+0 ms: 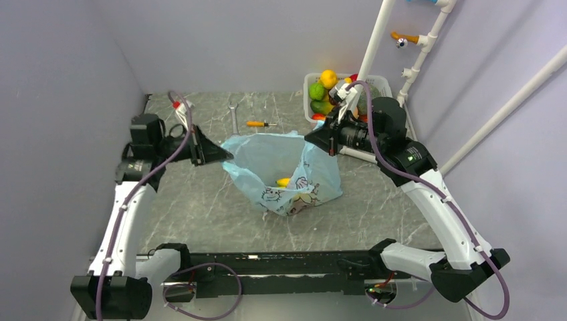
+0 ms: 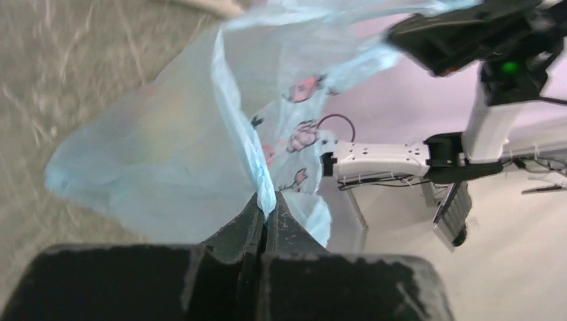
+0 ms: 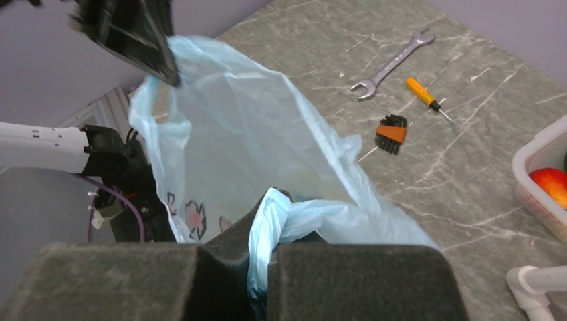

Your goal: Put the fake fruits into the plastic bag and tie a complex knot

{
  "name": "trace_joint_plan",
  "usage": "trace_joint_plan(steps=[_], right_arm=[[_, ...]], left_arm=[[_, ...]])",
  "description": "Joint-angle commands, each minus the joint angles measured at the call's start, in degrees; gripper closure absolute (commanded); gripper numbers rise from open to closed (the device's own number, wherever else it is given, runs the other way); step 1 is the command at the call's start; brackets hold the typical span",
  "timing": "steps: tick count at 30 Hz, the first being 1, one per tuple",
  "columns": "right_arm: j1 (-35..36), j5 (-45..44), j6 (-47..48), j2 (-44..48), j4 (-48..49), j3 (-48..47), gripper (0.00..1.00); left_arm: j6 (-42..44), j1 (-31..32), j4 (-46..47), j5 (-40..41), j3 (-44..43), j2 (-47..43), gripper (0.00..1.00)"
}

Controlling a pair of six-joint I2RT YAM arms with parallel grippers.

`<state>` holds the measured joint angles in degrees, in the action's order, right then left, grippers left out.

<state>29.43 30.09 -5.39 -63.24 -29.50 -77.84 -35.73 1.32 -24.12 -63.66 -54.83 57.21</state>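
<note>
Surface (image 1: 200,207): grey, marble-patterned, closed in by pale lilac walls on both sides and at the back.

Plastic bag (image 1: 267,157): light blue, translucent, with cartoon print near its base. It stands at the middle of the surface with its base resting there and its mouth stretched wide between the two arms.

Basket (image 1: 309,85): white mesh, in the far right corner behind the right arm. It holds a heap of fake fruits, among them a yellow lemon (image 1: 327,77), a green fruit (image 1: 317,91) and a red fruit (image 3: 551,184).

Left end effector (image 1: 226,156): closed, pinching the bag's left rim, raised off the surface.

Right end effector (image 1: 315,138): closed, clamped on a bunched fold of the bag's right rim, just in front of the basket.

Wrench (image 1: 233,115): silver, lying flat behind the bag.

Screwdriver (image 1: 261,124): orange-handled, just right of the wrench, near the bag's far rim.

Black-and-orange tool (image 3: 391,134): small, near the screwdriver; its kind is unclear.

Yellow fake fruit (image 1: 284,181): low inside the bag, seen through the open mouth.
</note>
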Motion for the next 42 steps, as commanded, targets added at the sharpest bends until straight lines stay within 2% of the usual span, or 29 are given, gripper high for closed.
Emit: trace_joint_plan(steps=[1,4,6,7,9,13,16,19,23,24,25,29,31,34,36,38,40,42], right_arm=[[-0.24,-1.37,4.69,-0.32,-0.27,-8.14,1.0],[-0.25,-0.63,7.97,-1.68,-3.61,-15.07,1.0],[-0.23,0.87,8.59,-1.33,-4.62,-14.48,1.0],[-0.28,1.47,8.75,-0.88,-4.15,-12.4,1.0],[-0.24,1.86,8.58,0.0,-1.38,-7.7,1.0],[-0.23,3.11,8.07,-0.98,2.17,-3.91,1.0],[-0.19,3.64,7.91,-1.87,1.57,-5.96,1.0],[-0.11,4.72,6.28,-2.24,2.14,-8.11,1.0],[-0.16,3.94,5.8,-3.11,4.35,-5.92,1.0],[-0.16,3.74,6.05,-3.2,5.14,-5.4,1.0],[-0.16,3.66,5.93,-3.47,5.71,-5.24,1.0],[-0.17,5.67,5.74,-4.46,5.62,-6.0,1.0],[-0.16,6.58,5.96,-4.34,5.47,-5.89,1.0],[-0.21,7.98,6.82,-3.96,4.03,-5.99,1.0],[-0.18,8.37,7.74,-3.55,2.8,-5.89,1.0],[0.01,8.22,9.07,-2.84,1.73,-5.33,1.0],[0.2,7.73,10.39,-2.48,0.3,-5.11,1.0],[0.54,7.65,10.97,-2.27,-0.24,-4.7,1.0]], left_arm=[[8.42,-1.14,-8.25,-6.05,-20.34,-0.03,1.0],[21.27,-2.9,-26.13,-4.45,-36.61,4.71,1.0],[27.25,-3.48,-36.0,0.38,-40.14,6.81,1.0],[28.8,-3.96,-37.76,3.16,-39.3,7.37,1.0],[29.33,-6.27,-39.2,8.02,-34.93,7.76,1.0],[28.56,-12.99,-37.59,6.96,-28.42,9.1,1.0],[31.86,-13.87,-40.26,7.47,-31.35,10.54,1.0],[31.62,-14.22,-39.58,6.88,-32.67,10.42,1.0],[33.58,-14.37,-39.06,10.27,-31.41,11.76,1.0],[36.09,-14.41,-39.85,11.51,-32.18,12.42,0.96],[38.68,-14.47,-40.76,12.06,-33.23,13.13,0.86],[51.6,-15.3,-43.97,8.01,-41.31,14.41,0.26],[59.67,-15.46,-44.21,3.73,-45.55,14.01,0.02],[66.9,-13.98,-37.29,-5.41,-44.6,10.81,0.01],[66.55,-7.4,-28.65,-5.36,-40.78,8.49,0.0],[70.88,2.68,-23.5,-1.13,-37.68,7.36,0.01],[70.63,10.03,-16.42,1.13,-35.44,7.63,0.07],[64.38,14.18,-9.34,-1.32,-35.92,10.49,0.19]])
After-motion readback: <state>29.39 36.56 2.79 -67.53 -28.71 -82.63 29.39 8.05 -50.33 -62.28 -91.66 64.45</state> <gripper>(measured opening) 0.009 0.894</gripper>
